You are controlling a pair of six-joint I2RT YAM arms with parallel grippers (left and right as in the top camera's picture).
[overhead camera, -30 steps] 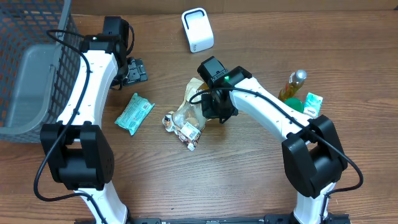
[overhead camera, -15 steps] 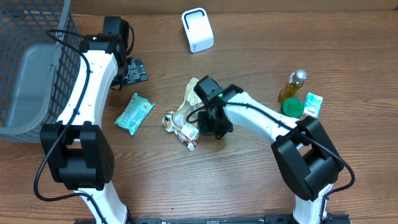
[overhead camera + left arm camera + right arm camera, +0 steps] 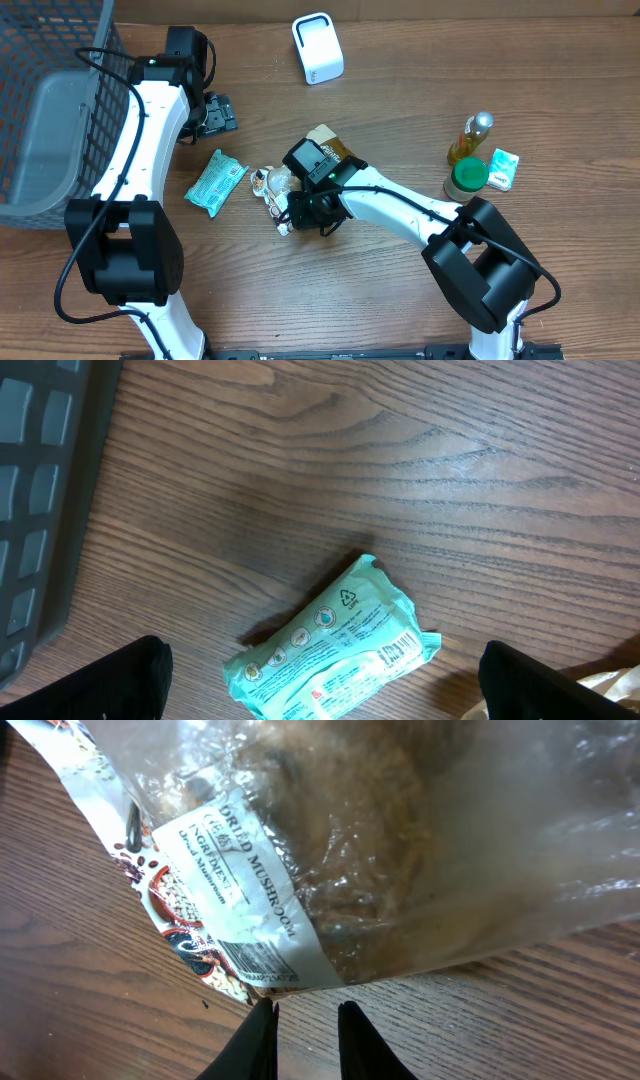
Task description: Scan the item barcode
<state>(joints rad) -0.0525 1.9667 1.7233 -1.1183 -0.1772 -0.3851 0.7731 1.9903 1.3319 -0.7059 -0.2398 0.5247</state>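
Note:
The item is a clear bag of dried mushrooms [image 3: 400, 850] lying on the table, its white label and barcode [image 3: 255, 965] facing up. In the right wrist view, my right gripper [image 3: 305, 1010] sits at the bag's label corner. Its fingers are a narrow gap apart with only wood between them, and the left fingertip touches the bag's edge. Overhead, the bag [image 3: 275, 185] lies mid-table under the right gripper [image 3: 303, 207]. The white scanner [image 3: 318, 48] stands at the back. My left gripper [image 3: 215, 113] is wide open and empty, hovering above a green packet [image 3: 330, 645].
A grey wire basket [image 3: 50, 100] fills the left side, its edge [image 3: 40, 510] close to the left gripper. The green packet [image 3: 216, 182] lies left of the bag. An oil bottle [image 3: 470, 138], a green-lidded jar [image 3: 467, 177] and a small green pack [image 3: 503, 168] stand at the right.
My right arm has swung left and toward the front edge, and the mushroom bag has shifted left with it. Its fingers have parted slightly. The left arm has not moved.

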